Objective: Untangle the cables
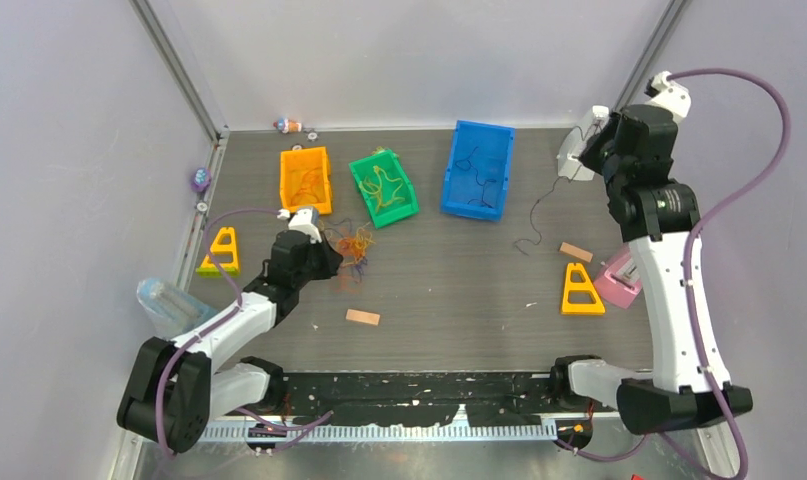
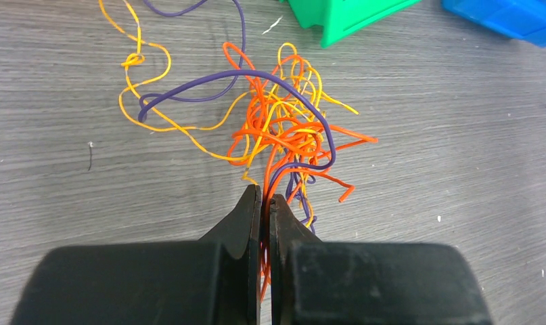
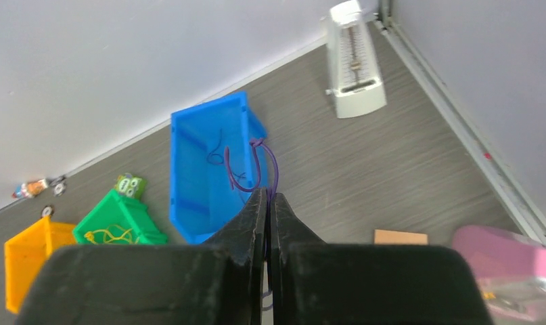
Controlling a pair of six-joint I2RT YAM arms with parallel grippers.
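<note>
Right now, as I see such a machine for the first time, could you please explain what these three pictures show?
Two robot arms stand at a table. One picture looks down from above; the other two come from cameras on the wrists. The left claw is shut on orange strands of the tangle of cables. The right claw, raised, pinches one purple cable. An orange bin, a green bin and a blue bin lie on the table, already holding some cables.

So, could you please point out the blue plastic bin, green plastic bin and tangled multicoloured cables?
blue plastic bin [image 1: 452, 170]: top view, left wall.
green plastic bin [image 2: 344, 17]: left wrist view, outer wall.
tangled multicoloured cables [image 2: 287, 128]: left wrist view, orange knot.
</note>
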